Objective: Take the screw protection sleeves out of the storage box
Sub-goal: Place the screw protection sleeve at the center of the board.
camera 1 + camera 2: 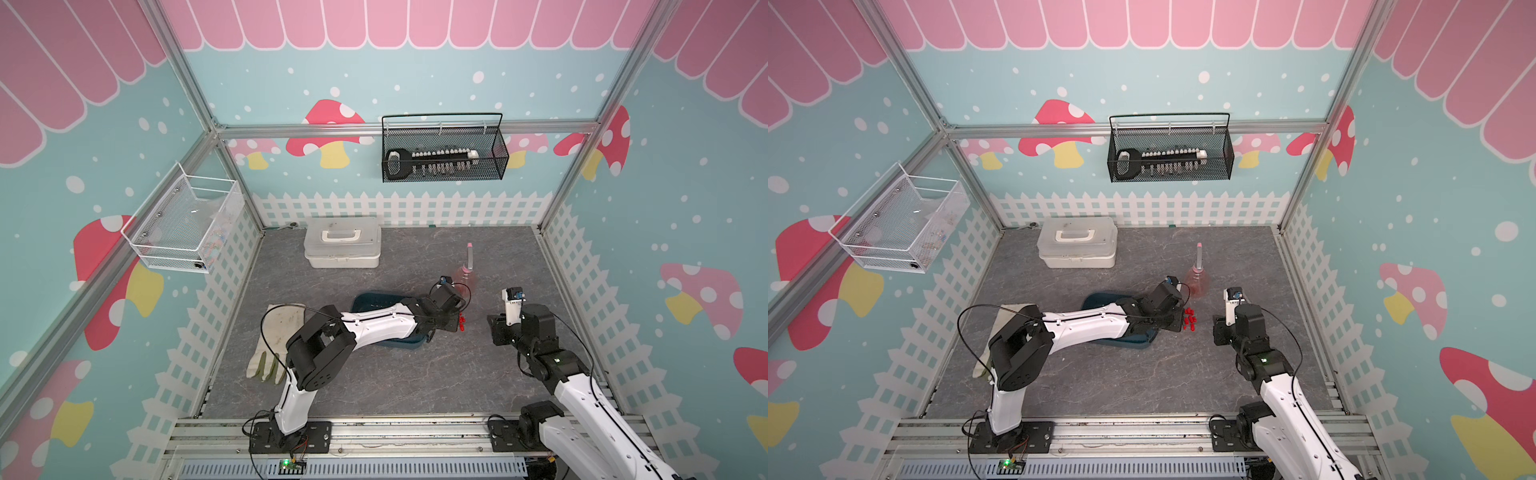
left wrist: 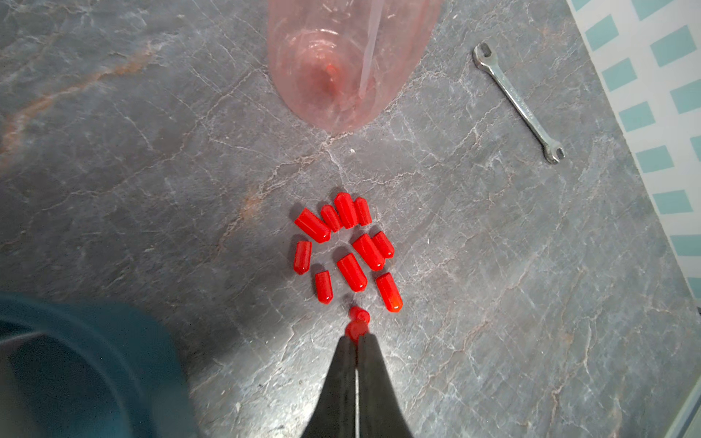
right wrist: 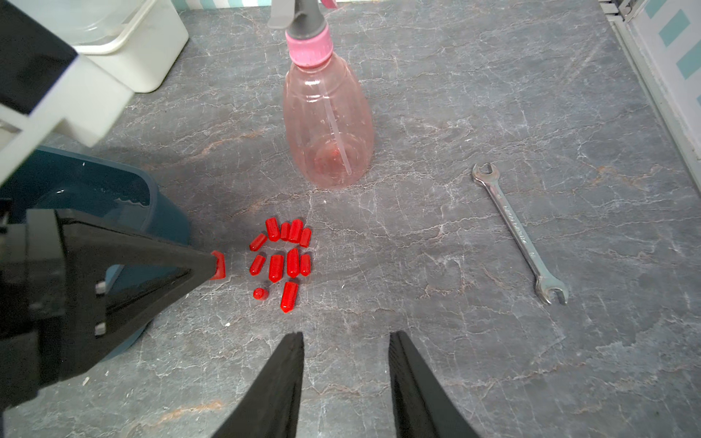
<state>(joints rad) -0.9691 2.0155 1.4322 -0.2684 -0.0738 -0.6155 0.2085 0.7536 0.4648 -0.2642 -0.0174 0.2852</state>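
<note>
Bright, even overhead light; soft shadows on the grey marbled tabletop [image 1: 374, 386]; the dark teal plastic tub [image 2: 76, 360] blurs near the left wrist lens; top views bow at edges.

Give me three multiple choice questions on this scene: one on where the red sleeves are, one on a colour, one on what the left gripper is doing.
1. The loose screw protection sleeves lie: A) inside the storage box; B) on the tabletop beside it; C) on a shelf.
2. The spray bottle has a collar that is: A) green; B) yellow; C) pink.
3. The left gripper is: A) wide open, empty; B) shut on one sleeve; C) shut on a screwdriver.
1 B: they sit on bare tabletop next to the box wall.
2 C: a pink ring sits under the grey nozzle.
3 B: a red sleeve is pinched at its closed tips.
</note>
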